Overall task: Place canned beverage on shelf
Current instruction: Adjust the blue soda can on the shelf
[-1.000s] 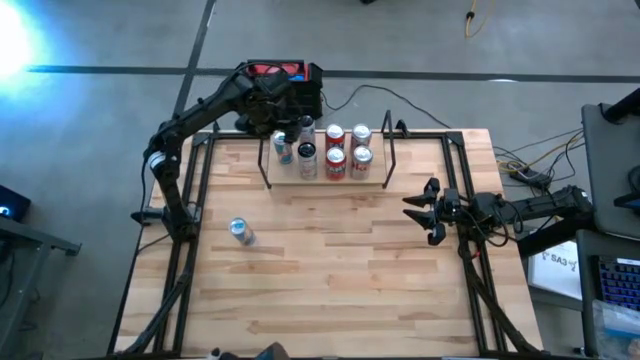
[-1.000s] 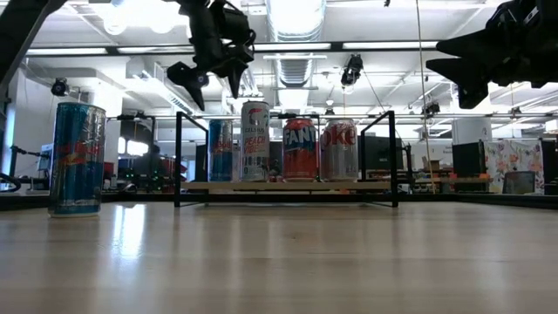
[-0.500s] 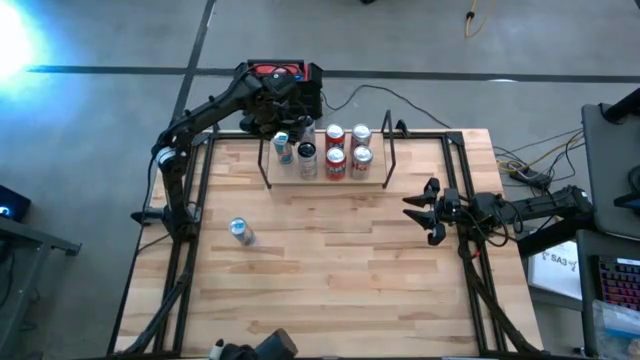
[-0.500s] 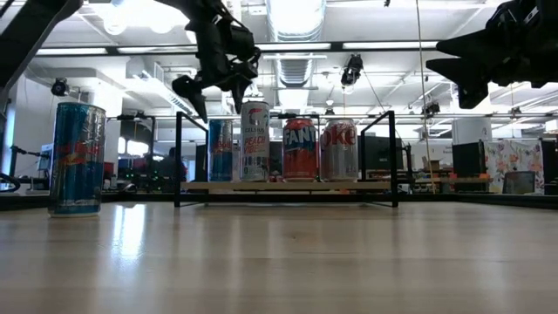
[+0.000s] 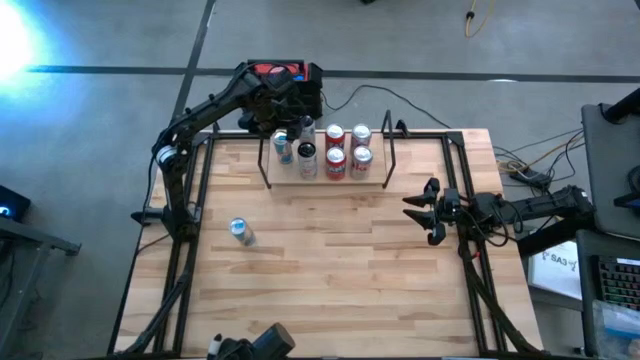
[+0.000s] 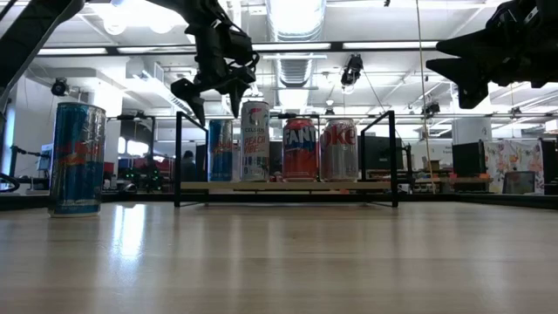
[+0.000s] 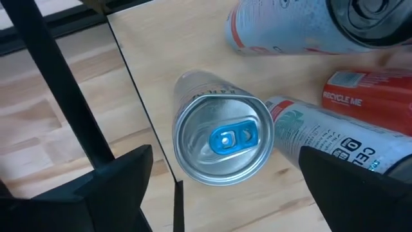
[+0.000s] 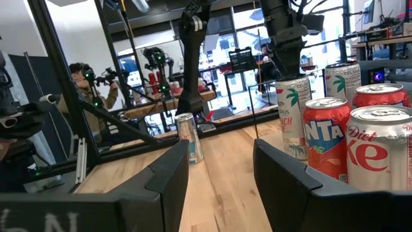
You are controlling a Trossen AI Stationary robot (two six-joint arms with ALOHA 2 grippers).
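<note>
Left gripper (image 6: 214,94) hangs spread wide over the shelf (image 5: 326,181) at the table's twelve o'clock edge, holding nothing — its fingers (image 7: 106,187) straddle the top of the blue can (image 7: 222,143) without touching it, and that can stands upright on the plank's left end, just beside the white can (image 6: 255,140). Right gripper (image 5: 420,212) waits partly open and empty at about three o'clock. Another tall blue can (image 5: 240,232) stands alone on the table at about nine o'clock, well apart from the shelf. My guess is that these cans handle as stiff, smooth and fairly slippery cylinders; if full, they carry some weight and, being slim and tall, would tip easily. The sensible hold is across the round body, somewhat above the middle, with the jaws square to the wall so the can neither twists nor skids. Set against the pictures from a second ago, the left gripper has come down slightly and shifted a little toward the white can while staying open — the cans on the shelf, the lone can and the right arm have not moved.
</note>
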